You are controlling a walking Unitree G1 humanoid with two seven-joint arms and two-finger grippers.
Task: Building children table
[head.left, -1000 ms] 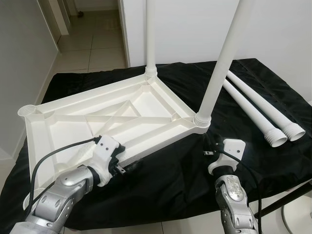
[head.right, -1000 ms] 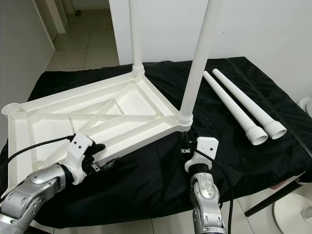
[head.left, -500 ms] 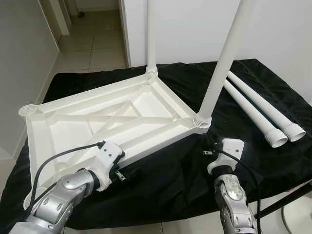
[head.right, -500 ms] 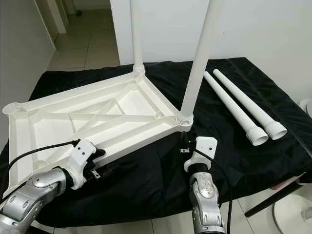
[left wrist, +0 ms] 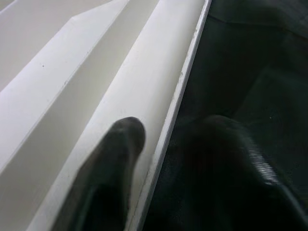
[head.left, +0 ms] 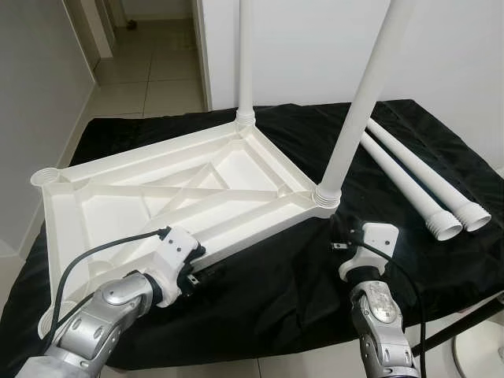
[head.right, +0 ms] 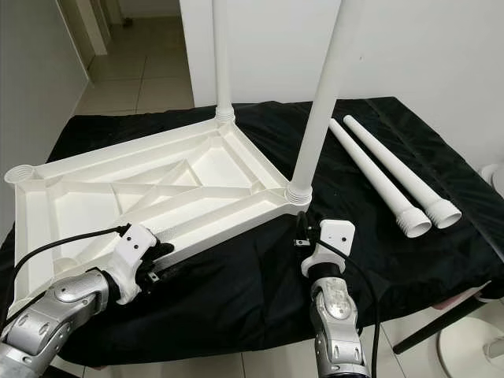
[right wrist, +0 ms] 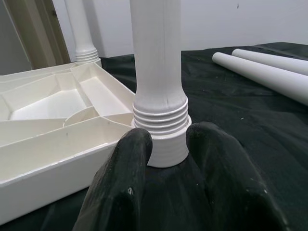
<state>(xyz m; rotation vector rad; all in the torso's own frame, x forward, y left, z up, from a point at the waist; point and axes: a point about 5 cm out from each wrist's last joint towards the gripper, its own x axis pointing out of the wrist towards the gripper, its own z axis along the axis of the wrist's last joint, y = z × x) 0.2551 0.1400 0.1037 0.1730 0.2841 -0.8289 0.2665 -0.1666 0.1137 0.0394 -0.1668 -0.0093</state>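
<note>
The white children's tabletop (head.left: 118, 213) lies upside down on a black cloth. One white leg (head.left: 358, 110) stands in its near right corner socket, and another leg (head.left: 246, 55) stands in the far corner. Two loose legs (head.left: 405, 181) lie side by side on the cloth to the right. My left gripper (head.left: 206, 272) is at the tabletop's near rim (left wrist: 168, 125), open, with one finger (left wrist: 120, 144) on the white inside and the other on the cloth. My right gripper (right wrist: 171, 144) is open just in front of the near leg's threaded base (right wrist: 161, 120), without touching it.
Empty corner sockets show at the far left (head.left: 46, 177) and near left (head.left: 49, 323) of the tabletop. The cloth-covered table ends just in front of me. A white wall stands behind, with a tiled hallway (head.left: 150, 71) at the back left. A white stand base (head.left: 480, 354) sits on the floor at the right.
My left gripper slid a little down and nearer along the tabletop's near rim. The right gripper edged slightly to the right. The legs and the tabletop stayed put.
</note>
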